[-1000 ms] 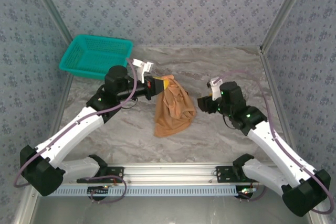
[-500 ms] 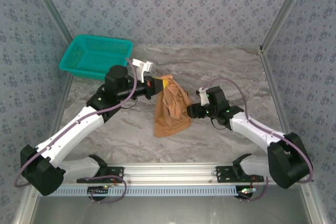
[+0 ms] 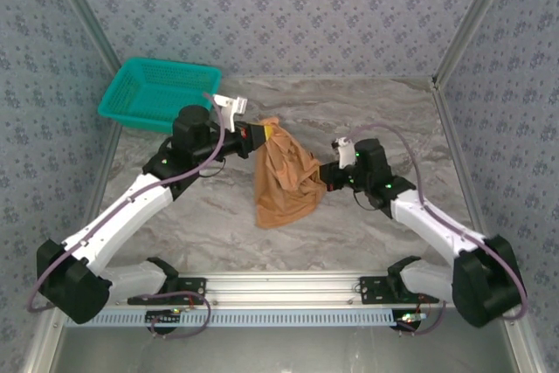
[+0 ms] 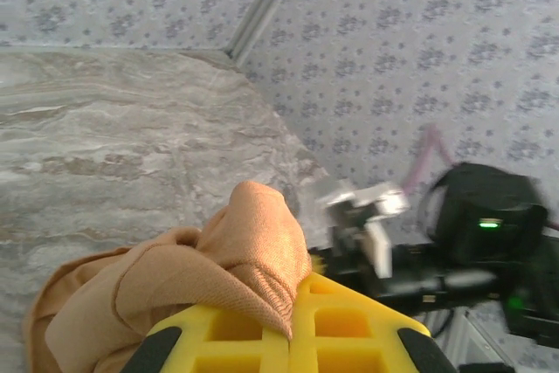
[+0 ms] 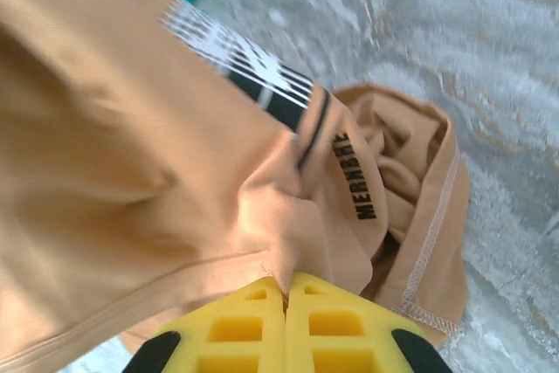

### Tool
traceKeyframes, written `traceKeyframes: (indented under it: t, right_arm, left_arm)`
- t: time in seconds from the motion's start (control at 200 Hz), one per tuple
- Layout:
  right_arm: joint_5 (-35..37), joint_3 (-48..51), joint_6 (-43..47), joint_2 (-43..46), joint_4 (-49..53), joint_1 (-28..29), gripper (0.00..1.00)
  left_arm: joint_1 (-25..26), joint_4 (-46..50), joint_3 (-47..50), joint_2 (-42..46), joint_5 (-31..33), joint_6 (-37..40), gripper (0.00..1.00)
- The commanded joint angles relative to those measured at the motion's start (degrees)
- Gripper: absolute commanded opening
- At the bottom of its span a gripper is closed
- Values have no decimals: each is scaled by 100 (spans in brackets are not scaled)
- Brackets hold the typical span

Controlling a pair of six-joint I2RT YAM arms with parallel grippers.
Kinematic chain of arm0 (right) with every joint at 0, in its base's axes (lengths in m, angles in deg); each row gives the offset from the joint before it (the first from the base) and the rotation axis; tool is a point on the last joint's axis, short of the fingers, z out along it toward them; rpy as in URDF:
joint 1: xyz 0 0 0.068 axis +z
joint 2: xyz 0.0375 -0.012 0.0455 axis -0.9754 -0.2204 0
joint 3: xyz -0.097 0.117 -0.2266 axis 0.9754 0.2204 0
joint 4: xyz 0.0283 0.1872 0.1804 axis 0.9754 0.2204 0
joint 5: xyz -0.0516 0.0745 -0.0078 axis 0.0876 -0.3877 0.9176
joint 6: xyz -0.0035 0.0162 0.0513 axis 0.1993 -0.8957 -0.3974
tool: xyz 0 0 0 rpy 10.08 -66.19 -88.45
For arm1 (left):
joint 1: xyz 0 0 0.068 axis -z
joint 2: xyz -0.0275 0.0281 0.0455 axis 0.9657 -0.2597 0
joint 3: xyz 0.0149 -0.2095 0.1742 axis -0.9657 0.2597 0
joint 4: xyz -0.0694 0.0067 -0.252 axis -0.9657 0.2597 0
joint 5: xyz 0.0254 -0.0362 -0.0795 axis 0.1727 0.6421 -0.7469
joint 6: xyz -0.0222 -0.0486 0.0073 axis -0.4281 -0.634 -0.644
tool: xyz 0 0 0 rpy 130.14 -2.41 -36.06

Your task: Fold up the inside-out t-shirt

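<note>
The orange-tan inside-out t-shirt [image 3: 284, 181] hangs bunched above the middle of the marble table, its lower end on the surface. My left gripper [image 3: 264, 134] is shut on its top end; in the left wrist view a fold of the t-shirt [image 4: 253, 242] is pinched between the yellow fingers [image 4: 349, 325]. My right gripper [image 3: 325, 177] is shut on the shirt's right side. The right wrist view has a peak of the t-shirt [image 5: 288, 233] caught between yellow fingers [image 5: 336, 321], with a black-and-white printed band and stitched hem beside it.
A teal mesh basket [image 3: 157, 93] stands at the back left corner. Patterned walls with metal posts close in the table on three sides. A metal rail [image 3: 279, 290] runs along the near edge between the arm bases.
My right arm swung left from beside the shirt and its gripper closed on the shirt's right side. My left gripper shifted slightly back, still holding the top end.
</note>
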Motion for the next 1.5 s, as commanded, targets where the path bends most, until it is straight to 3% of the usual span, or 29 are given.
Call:
traceKeyframes:
  t: [0.0,0.085,0.165,0.27,0.375,0.455,0.54,0.615,0.72,0.889,0.974,1.074,1.154,1.239,1.344,1.494]
  right_arm:
    - [-676,-153,-625,539,29,-188,0]
    - [-941,-301,-1361,723,-215,-288,0]
    - [-892,-269,-2362,739,-974,-289,0]
    - [-242,-197,-3420,589,-2079,-277,0]
    - [528,-319,-3637,306,-2347,-192,0]
    - [817,-449,-3681,-7,-2311,-206,0]
    - [857,-620,-3639,-326,-2272,-304,0]
    - [865,-763,-3500,-507,-2145,-370,0]
    - [909,-850,-3434,-597,-2102,-431,0]
    - [988,-866,-3310,-585,-2020,-529,0]
    - [969,-863,-3278,-580,-1996,-583,0]
    - [955,-840,-3251,-570,-1994,-641,0]
    - [925,-850,-3229,-562,-1974,-685,0]
    - [917,-917,-3100,-498,-1802,-772,0]
    - [834,-1250,-2607,-344,-1181,-1063,0]
    - [932,-1822,-2081,17,-611,-1479,0]
  left_arm:
    - [-134,-75,-344,-403,691,-50,0]
    - [-262,139,-827,-1090,1286,2,4]
    - [-443,235,-1415,-1881,1632,95,19]
    - [-816,724,-2090,-2527,1661,188,38]
    - [-868,642,-1409,-1931,2006,369,63]
    - [-687,281,-423,-1183,2035,255,75]
    - [-77,-42,483,-526,2246,223,77]
    - [597,-314,917,-406,2372,44,77]
    - [1407,-816,1053,-898,2467,-122,77]
    - [2058,-797,446,-2126,2919,-149,76]
    - [2148,-984,272,-2586,3006,-102,72]
    - [2159,-989,-110,-3127,2979,-12,59]
    - [2141,-1201,-261,-3392,2837,113,44]
    - [2086,-1142,-357,-3369,2730,356,22]
    - [1842,-1083,44,-2585,2481,696,0]
    - [1162,-967,932,-603,2353,1192,0]
